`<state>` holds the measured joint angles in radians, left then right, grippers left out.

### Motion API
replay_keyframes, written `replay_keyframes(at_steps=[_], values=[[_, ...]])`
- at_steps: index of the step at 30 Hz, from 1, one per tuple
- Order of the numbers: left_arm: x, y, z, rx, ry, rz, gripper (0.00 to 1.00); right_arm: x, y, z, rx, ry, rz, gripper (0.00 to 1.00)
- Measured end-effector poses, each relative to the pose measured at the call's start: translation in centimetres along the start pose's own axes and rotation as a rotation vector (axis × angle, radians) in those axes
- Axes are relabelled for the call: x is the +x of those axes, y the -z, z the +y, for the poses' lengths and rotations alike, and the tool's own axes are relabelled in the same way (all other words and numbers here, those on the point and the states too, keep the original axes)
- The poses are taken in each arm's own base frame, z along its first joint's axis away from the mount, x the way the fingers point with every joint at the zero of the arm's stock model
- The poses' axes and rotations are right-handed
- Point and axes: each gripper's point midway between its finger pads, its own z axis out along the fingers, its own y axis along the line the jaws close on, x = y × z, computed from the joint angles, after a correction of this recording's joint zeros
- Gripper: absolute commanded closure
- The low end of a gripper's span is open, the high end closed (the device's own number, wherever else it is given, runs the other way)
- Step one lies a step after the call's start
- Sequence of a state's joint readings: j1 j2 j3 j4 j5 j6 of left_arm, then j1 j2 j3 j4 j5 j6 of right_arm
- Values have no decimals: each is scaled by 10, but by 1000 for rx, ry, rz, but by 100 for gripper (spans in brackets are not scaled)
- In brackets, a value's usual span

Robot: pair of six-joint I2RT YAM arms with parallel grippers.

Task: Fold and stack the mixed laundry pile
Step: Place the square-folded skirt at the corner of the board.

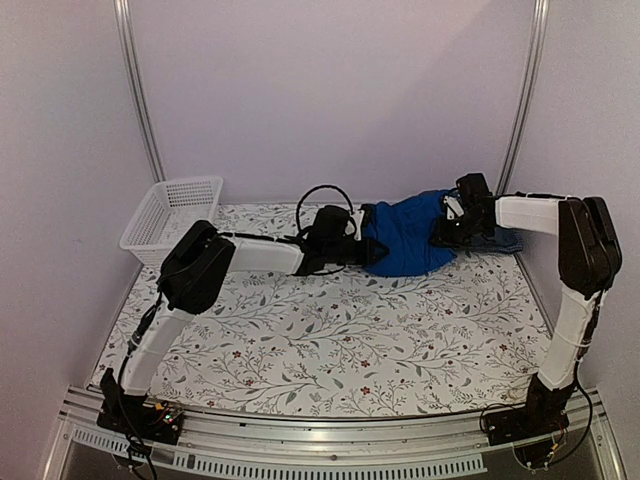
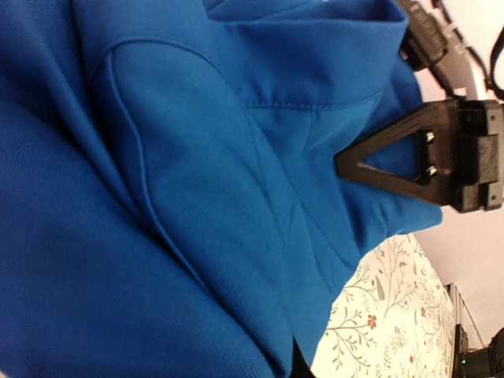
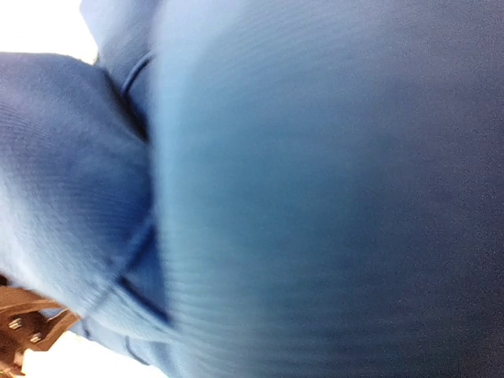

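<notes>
Far across the desk [image 1: 330, 345], gripping a bunched blue garment [image 1: 408, 240] from both ends: pinched narrow on its left edge with the left claw [image 1: 368, 243], on its right with the right claw [image 1: 449, 222].

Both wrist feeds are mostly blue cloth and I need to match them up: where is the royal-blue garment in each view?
Top external: royal-blue garment bunched at the table's far side, right of centre.
Left wrist: fills the left and centre.
Right wrist: fills nearly the whole frame, blurred.
Shared landmark: floral table cover, lower right in left wrist; not visible in right wrist.
</notes>
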<state>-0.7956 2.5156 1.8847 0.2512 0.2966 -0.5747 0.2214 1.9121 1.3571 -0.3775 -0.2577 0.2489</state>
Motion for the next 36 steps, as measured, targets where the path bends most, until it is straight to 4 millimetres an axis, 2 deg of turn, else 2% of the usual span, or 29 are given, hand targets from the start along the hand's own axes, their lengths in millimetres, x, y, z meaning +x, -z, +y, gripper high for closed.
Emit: replay_keyframes(at_steps=[4, 6, 7, 10, 13, 14, 16, 20, 25, 32, 36], values=[[13, -8, 18, 9, 49, 15, 100, -17, 8, 5, 14, 44, -29, 100], [16, -11, 26, 15, 82, 11, 92, -24, 10, 10, 12, 66, -37, 100], [16, -11, 29, 19, 99, 8, 85, -27, 10, 13, 10, 75, -39, 100], [14, -9, 36, 42, 165, -13, 52, -31, 8, 14, 22, 93, -34, 100], [24, -4, 47, 41, 217, -10, 26, -36, 8, 11, 39, 102, -40, 100], [25, -1, 48, 48, 217, -19, 14, -37, 8, 10, 48, 106, -41, 100], [21, 12, 48, 30, 236, -39, 3, -41, 9, 8, 58, 112, -46, 100], [23, 39, 53, -10, 263, -42, 0, -47, 9, 7, 70, 123, -47, 100], [27, 67, 67, -46, 285, -50, 0, -67, 10, 17, 76, 160, -67, 100], [28, 79, 72, -20, 284, -62, 0, -103, 19, 38, 103, 234, -120, 100], [28, 82, 70, 4, 277, -67, 0, -119, 26, 41, 155, 275, -143, 100]])
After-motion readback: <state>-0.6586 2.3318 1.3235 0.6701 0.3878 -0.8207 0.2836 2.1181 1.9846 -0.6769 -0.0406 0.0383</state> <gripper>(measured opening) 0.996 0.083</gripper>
